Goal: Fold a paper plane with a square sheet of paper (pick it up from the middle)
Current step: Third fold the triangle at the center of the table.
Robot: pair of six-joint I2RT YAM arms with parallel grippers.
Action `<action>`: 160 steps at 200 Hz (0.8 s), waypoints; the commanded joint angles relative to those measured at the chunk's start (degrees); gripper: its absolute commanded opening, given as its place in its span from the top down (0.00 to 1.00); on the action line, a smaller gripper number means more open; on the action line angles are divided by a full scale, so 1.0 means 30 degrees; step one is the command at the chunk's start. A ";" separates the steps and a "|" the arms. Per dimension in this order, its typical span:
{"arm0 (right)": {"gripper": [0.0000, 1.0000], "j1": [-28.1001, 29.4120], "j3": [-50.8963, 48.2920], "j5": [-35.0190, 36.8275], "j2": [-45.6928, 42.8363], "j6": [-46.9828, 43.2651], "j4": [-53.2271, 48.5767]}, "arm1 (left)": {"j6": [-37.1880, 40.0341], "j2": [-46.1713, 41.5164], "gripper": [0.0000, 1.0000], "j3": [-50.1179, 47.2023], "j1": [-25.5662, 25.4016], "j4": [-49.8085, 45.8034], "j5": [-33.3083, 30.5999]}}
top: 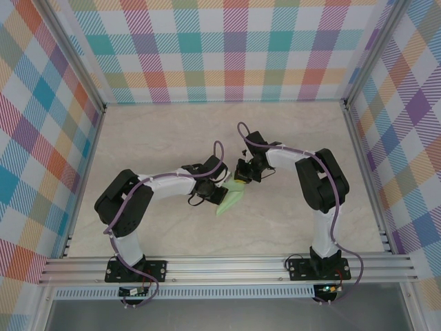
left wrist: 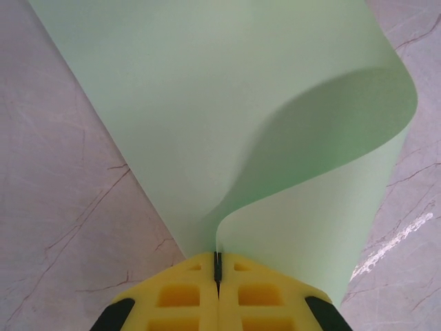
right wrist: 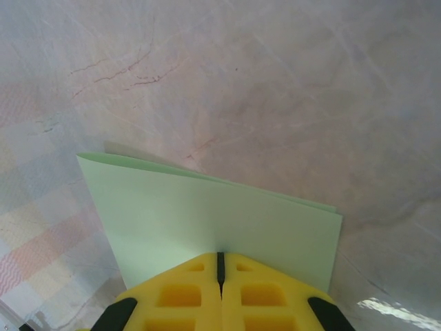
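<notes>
As left jaws and right jaws each pinch shut on it, pale mint-green thin paper sheet [left wrist: 207, 103], bowed, fans ahead of both; risk: opposed pulling could tear it or skew the crease.

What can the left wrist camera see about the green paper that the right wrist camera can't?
Left wrist camera: the square sheet of paper bends over in one big soft curl, with a shadowy hollow under it. Right wrist camera: a flat part with straight edges, its layers stacked at the top edge. Both: the pale green paper pinched between shut yellow jaws, the left gripper in one and the right gripper in the other, above the marbled table.
</notes>
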 commanded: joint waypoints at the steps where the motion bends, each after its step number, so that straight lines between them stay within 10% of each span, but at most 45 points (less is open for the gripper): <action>1: 0.95 0.0095 -0.0217 -0.0435 -0.0715 -0.0105 -0.0278 | -0.0095 -0.0702 0.96 -0.0015 0.0230 -0.0196 -0.0205; 79: 0.94 0.0132 -0.6630 -0.2378 -0.7298 0.3347 0.5352 | -0.0130 -0.0652 0.95 -0.0301 0.0237 0.0007 -0.0111; 160: 0.96 0.2103 -0.9724 -0.3004 -0.6354 0.6393 1.0710 | -0.0151 -0.0508 0.95 -0.0191 0.0230 0.0095 0.0113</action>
